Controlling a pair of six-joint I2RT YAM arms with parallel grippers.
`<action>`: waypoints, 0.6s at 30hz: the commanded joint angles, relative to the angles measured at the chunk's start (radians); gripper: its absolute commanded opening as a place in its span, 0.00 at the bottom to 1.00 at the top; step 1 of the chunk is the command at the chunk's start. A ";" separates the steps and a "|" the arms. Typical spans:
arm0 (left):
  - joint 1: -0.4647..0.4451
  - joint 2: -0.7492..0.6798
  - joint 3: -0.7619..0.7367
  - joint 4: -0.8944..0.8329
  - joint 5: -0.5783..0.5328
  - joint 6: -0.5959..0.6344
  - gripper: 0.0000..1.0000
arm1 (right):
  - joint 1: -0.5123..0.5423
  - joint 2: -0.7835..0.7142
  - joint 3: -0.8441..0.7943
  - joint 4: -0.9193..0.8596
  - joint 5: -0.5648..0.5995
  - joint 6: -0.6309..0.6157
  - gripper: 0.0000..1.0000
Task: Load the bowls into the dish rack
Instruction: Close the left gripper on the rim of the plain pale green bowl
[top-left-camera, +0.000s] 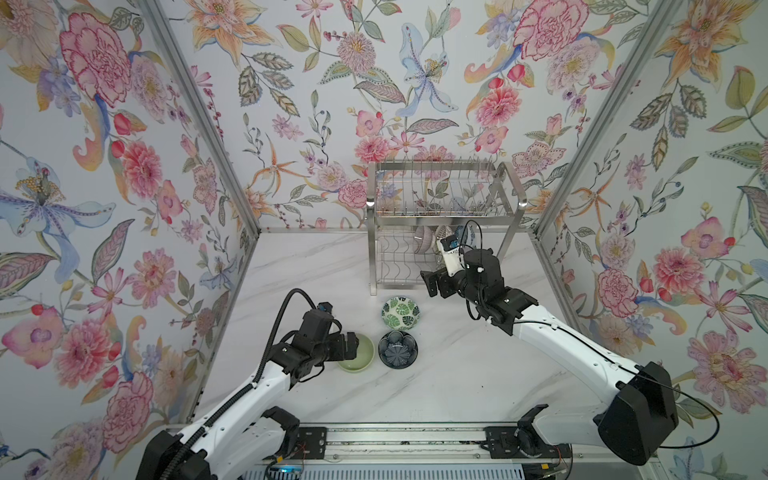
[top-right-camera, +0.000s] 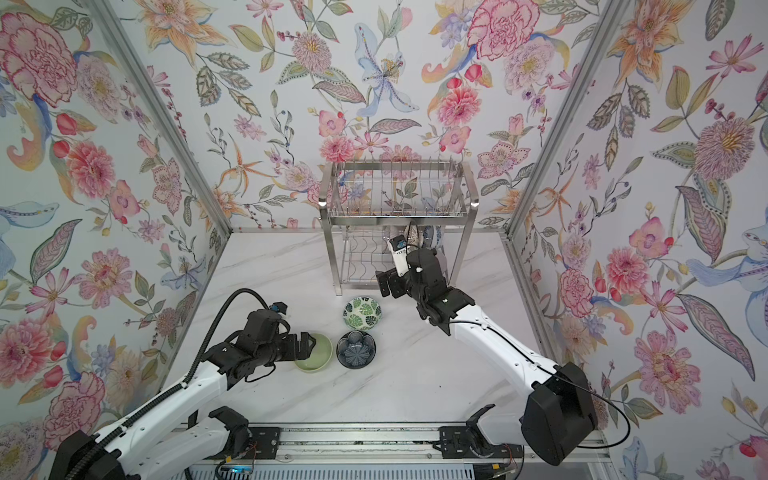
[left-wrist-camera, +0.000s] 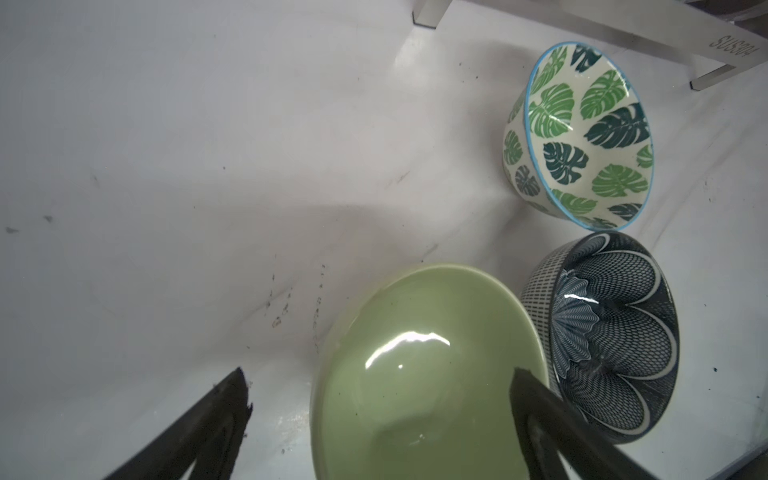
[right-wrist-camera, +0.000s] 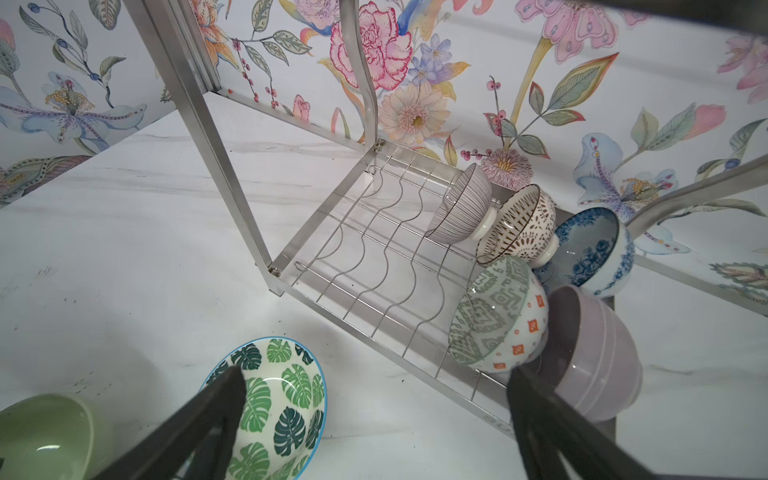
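While open left fingers (left-wrist-camera: 224, 415) straddle the pale green bowl (left-wrist-camera: 415, 374) rim, closing askew could shove the navy bowl (left-wrist-camera: 615, 332); open right fingers (right-wrist-camera: 540, 411) might dislodge the lilac bowl (right-wrist-camera: 598, 353).

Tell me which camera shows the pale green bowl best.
The left wrist view: the pale green bowl is large, most of its inside showing. In both top views it is small, its rim partly under the left gripper. The right wrist view catches only part of it at the frame's edge.

Dish rack (top-left-camera: 442, 208) part-loaded.
Noted five bowls (right-wrist-camera: 494, 311) tipped on lower shelf; green leaf bowl (top-left-camera: 400, 312), navy bowl (top-left-camera: 397, 349), pale green bowl (top-left-camera: 363, 361) upright on tabletop (top-left-camera: 457, 374).
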 joint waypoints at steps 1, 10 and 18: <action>-0.022 -0.008 -0.015 -0.009 0.022 -0.071 0.99 | -0.011 0.010 -0.018 -0.003 -0.016 0.030 0.99; -0.028 0.025 -0.074 0.005 -0.044 -0.108 0.91 | -0.038 -0.018 -0.054 0.005 -0.019 0.041 0.99; -0.034 0.079 -0.067 0.018 -0.073 -0.088 0.58 | -0.062 -0.031 -0.076 0.010 -0.037 0.058 0.99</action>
